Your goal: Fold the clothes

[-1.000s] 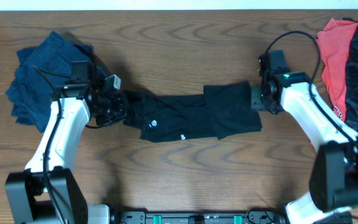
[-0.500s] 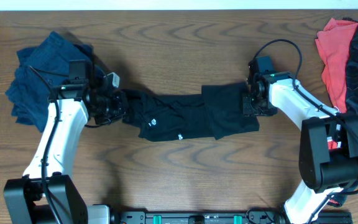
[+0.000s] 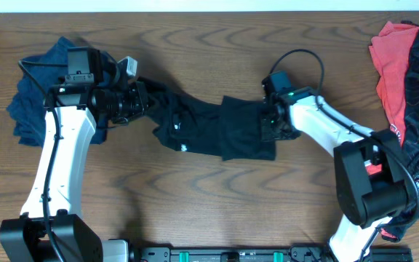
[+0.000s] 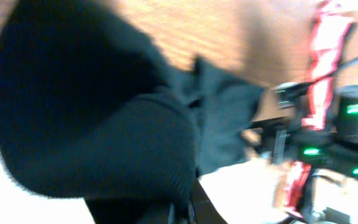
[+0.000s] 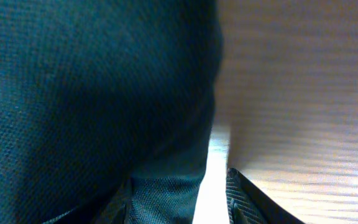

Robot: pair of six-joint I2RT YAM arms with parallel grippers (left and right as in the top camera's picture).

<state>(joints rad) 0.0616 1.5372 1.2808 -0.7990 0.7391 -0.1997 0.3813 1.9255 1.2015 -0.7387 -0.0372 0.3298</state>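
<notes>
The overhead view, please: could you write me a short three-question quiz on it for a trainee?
1. True or false: the left gripper is shut on the black shirt.
2. What colour is the crumpled garment nearest the left gripper? A red; B navy; C white.
3. In a few words: at which end of the black shirt is the right gripper?

Key: 1 true; 2 B; 3 its right end, on the folded-over part.
</notes>
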